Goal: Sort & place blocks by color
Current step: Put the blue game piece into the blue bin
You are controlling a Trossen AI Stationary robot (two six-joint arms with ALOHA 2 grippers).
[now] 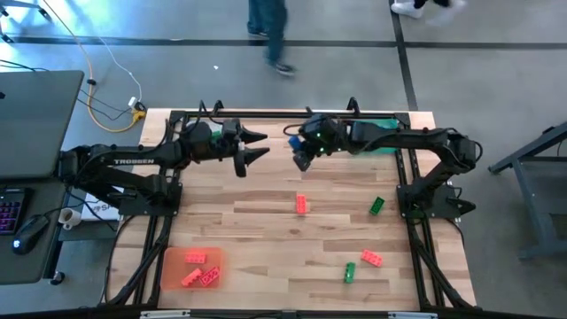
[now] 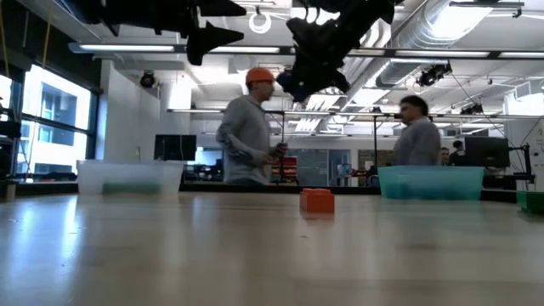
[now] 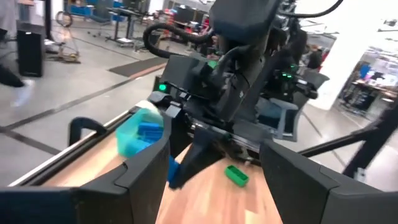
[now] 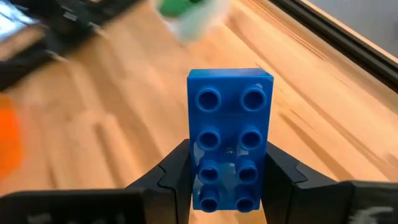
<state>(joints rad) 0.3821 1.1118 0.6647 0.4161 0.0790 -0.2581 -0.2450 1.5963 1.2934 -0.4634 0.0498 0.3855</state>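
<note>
My right gripper (image 4: 230, 180) is shut on a blue studded block (image 4: 230, 130) and hangs high over the far middle of the table (image 1: 301, 161). My left gripper (image 1: 259, 145) is open, raised just left of it and facing it (image 3: 214, 163). Loose on the wood lie a red block (image 1: 301, 204), a green block (image 1: 376, 206), another red one (image 1: 371, 258) and another green one (image 1: 349, 272). More red blocks lie in the orange tray (image 1: 175, 276). Blue blocks rest in a teal tray (image 3: 127, 142). My right gripper pinches the blue block between its two fingers (image 4: 177, 177), one on each long side near the block's rear end (image 4: 227, 196). The studded face is toward the wrist camera and the free end (image 4: 230, 84) sticks out past the fingertips. The block is lifted clear of the table.
In the low view a clear tray (image 2: 129, 177) stands far left, the teal tray (image 2: 432, 182) far right and a green block (image 2: 531, 201) at the right edge. Black frame rails (image 1: 416, 221) line the table's sides. People stand in the room beyond (image 2: 248, 127).
</note>
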